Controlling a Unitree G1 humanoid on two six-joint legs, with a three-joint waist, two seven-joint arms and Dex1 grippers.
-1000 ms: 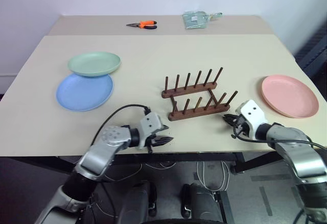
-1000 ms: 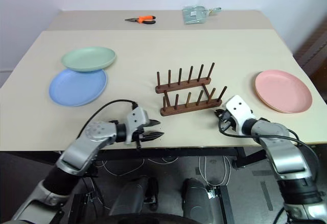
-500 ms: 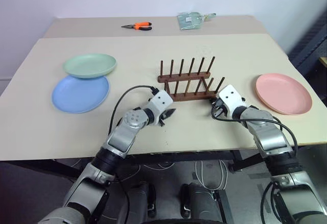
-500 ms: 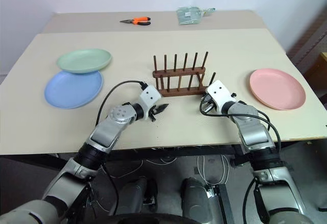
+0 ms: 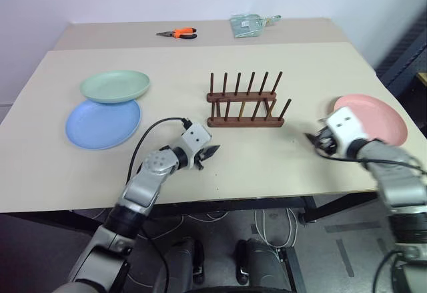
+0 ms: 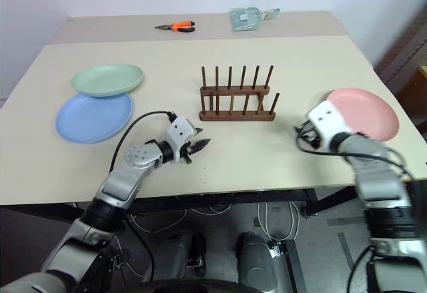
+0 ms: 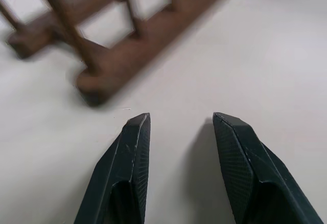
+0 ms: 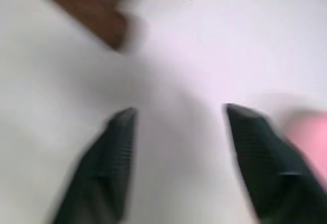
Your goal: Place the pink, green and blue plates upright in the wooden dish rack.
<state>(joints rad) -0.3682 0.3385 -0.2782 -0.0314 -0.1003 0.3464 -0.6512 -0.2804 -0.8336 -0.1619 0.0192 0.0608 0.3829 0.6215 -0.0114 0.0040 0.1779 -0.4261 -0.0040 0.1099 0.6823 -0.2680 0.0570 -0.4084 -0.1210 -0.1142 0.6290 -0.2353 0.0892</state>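
Presently, rack: wooden dish rack (image 5: 244,101) upright mid-tabletop (image 5: 200,59), bare margins all round.
Plates: pink plate (image 5: 377,116) at 3 o'clock near the edge; green plate (image 5: 115,85) overlapping blue plate (image 5: 103,123) at 9 o'clock.
Left claw (image 5: 211,152): parted, empty, at 7 o'clock.
Right claw (image 5: 313,138): wide, empty, beside pink plate.

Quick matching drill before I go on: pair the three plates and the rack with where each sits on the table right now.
Things:
1. pink plate
2. green plate
3. blue plate
4. wooden dish rack

Places:
A. table centre, no plates in it
B. flat at the left, partly under another plate
C. flat at the right, beside the right hand
D. resting on another plate's far edge

Pairs: 1-C, 2-D, 3-B, 4-A
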